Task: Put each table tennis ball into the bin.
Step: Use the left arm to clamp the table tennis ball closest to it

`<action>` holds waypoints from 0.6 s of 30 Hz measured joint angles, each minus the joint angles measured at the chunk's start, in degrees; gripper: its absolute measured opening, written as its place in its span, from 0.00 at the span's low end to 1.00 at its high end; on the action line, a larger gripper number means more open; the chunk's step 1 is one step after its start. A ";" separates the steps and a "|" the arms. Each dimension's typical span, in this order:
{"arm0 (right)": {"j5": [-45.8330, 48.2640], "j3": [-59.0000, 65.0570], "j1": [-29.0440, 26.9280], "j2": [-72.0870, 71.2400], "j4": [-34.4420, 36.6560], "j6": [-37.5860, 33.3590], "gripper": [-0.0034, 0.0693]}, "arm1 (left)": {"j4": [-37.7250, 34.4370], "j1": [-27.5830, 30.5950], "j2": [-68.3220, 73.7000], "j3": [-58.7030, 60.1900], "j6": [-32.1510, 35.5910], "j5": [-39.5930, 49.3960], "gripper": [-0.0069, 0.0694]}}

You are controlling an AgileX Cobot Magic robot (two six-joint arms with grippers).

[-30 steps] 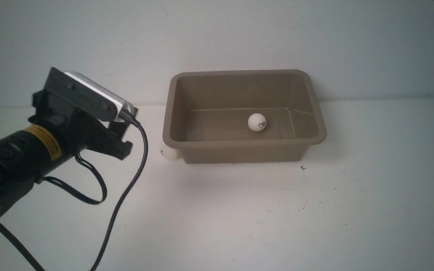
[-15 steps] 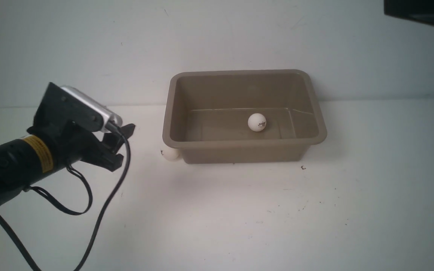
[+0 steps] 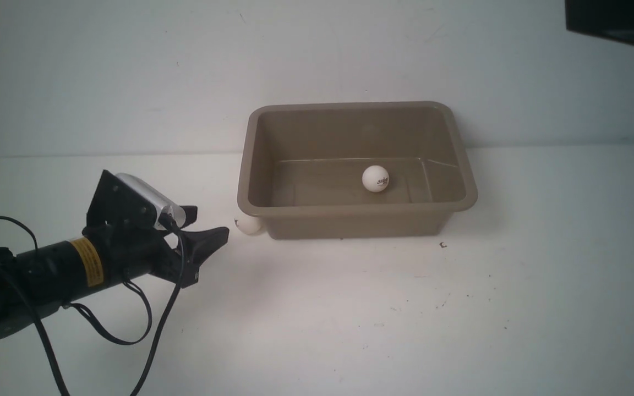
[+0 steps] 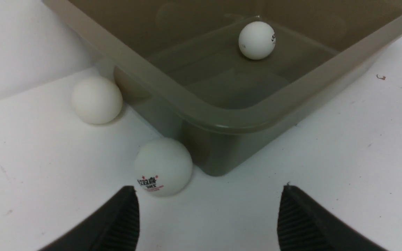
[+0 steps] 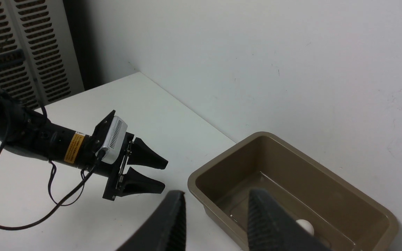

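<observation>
Reaching for the balls outside the bin is a job for your left gripper. It sits low over the white table with its nose aimed at the near left corner of the rectangular taupe plastic bin. Its jaws stand wide open and hold nothing.

The small white table tennis ball with the dark printed logo lies just beyond the fingertips, tucked under the flared rim at that corner. You cannot tell whether it touches the wall or only sits beside it.

What matters is the offset. The ball is not centred in the gap but sits right in front of one finger. The bin's corner, not the ball, lies straight ahead of the middle of the gap. As I judge it, you need a small sideways shift before you advance, or that finger will nudge the ball along the wall.

A plain white table tennis ball rests farther along the same side wall, beside it. A third white ball with a logo already lies on the bin floor.

Your right gripper hangs high, well away from both loose balls, its jaws narrowly parted and empty.
</observation>
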 joint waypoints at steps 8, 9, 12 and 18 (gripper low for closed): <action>0.67 0.00 0.00 0.00 0.00 0.00 0.38 | -0.64 0.00 1.45 -1.01 0.49 -0.05 0.72; 0.67 0.00 0.00 0.00 0.00 0.00 0.38 | -0.81 0.00 1.45 -1.01 0.49 -0.06 0.72; 0.67 0.00 0.00 0.00 0.00 0.00 0.38 | -0.86 0.00 1.45 -1.01 0.18 -0.06 0.72; 0.74 0.00 0.00 0.00 0.00 0.00 0.38 | 1.17 0.00 1.23 -1.01 -4.97 -0.11 0.72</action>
